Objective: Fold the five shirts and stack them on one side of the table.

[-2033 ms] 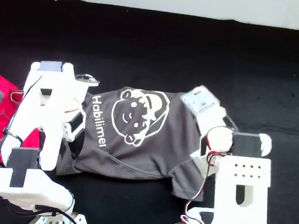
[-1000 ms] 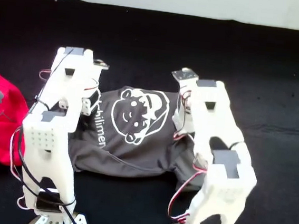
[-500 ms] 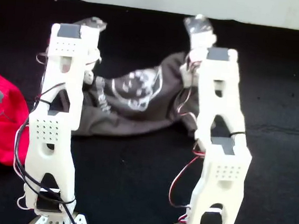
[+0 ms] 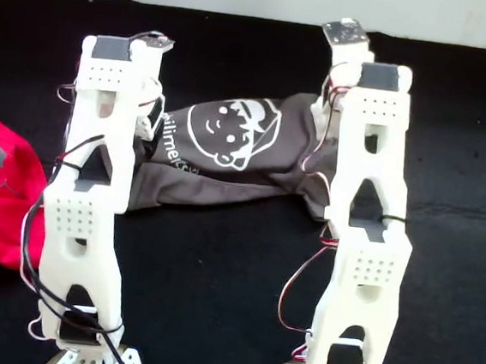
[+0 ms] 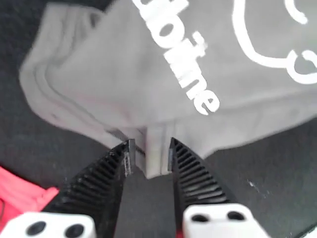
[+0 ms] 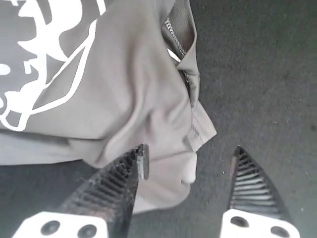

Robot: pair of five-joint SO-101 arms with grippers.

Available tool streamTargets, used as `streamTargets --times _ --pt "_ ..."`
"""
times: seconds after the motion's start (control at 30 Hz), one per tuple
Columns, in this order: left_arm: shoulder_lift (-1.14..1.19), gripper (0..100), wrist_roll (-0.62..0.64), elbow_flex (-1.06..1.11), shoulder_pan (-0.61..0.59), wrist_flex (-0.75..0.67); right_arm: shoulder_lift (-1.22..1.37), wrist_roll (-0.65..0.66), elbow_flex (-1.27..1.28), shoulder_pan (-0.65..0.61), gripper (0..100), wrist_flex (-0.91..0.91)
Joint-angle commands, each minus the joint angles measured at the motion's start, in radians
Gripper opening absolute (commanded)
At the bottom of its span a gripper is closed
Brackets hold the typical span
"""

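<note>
Grey shirt (image 4: 252, 173) between left fingers (image 5: 106, 171)

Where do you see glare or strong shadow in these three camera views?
High view: the pale plate at the tip of the right arm catches the light brightly, while the black table shows hardly any cast shadow. Left wrist view: the grey shirt is evenly lit, with soft shading under its fold by the left gripper. Right wrist view: darker shading sits in the shirt's creases; no glare.
</note>
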Motion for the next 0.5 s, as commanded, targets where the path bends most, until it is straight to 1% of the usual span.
streamTargets --times 0.0,0.07,0.23,0.33,0.47 --pt "-0.116 13 0.005 0.085 0.041 0.009 -0.016 -0.006 -0.105 0.012 26.2 0.065" --pt "-0.116 13 0.005 0.117 0.056 0.005 -0.016 -0.006 -0.124 0.018 26.2 0.065" --pt "-0.079 13 0.005 0.157 0.071 -0.077 -0.019 -0.006 -0.119 0.039 26.2 0.068" --pt "-0.016 13 0.005 0.157 0.071 -0.069 -0.076 -0.006 -0.113 0.056 26.2 0.068" --pt "0.058 13 0.005 0.157 0.09 0.006 -0.252 -0.006 -0.025 0.061 26.2 0.067"
